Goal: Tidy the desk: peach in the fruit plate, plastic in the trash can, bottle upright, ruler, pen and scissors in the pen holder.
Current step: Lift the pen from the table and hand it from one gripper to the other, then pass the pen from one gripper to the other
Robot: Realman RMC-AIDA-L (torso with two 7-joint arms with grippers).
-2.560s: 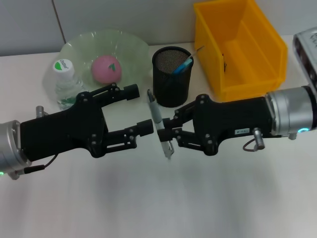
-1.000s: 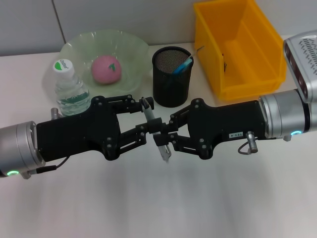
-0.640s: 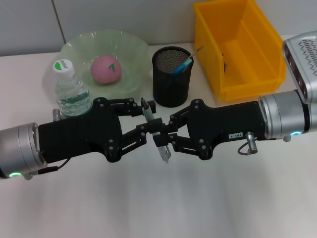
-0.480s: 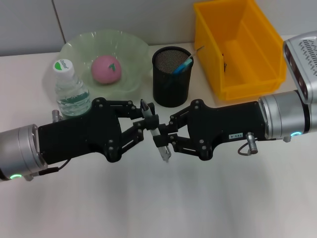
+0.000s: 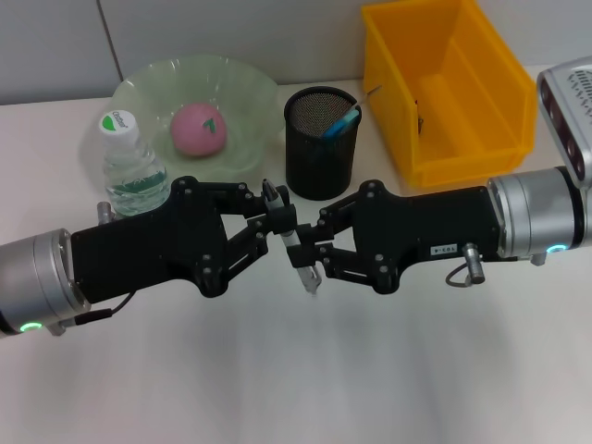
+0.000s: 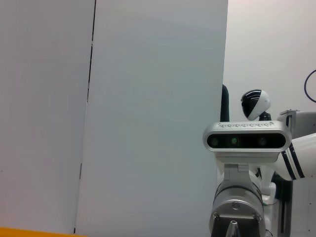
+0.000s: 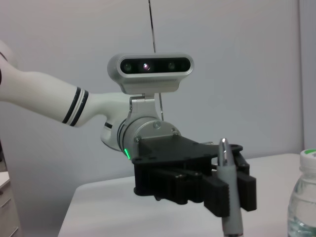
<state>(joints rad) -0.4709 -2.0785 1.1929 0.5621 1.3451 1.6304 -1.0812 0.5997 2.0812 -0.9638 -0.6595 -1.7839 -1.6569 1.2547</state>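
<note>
While both arms reach inward above the desk [image 5: 277, 370], the left gripper [image 5: 274, 220] and right gripper [image 5: 305, 256] each clench the pen [image 5: 289, 242].

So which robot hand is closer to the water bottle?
The left. The left gripper sits just in front of and beside the clear plastic water bottle, its fingers shut on the grey pen. The right gripper is farther off, beyond the pen.

The pen's [image 5: 294, 242] middle is visible between the two pincers. The yellow bin [image 5: 446, 88] is cut off by the top edge. The bottle [image 7: 303, 202] is cut by the right wrist view's edge.
</note>
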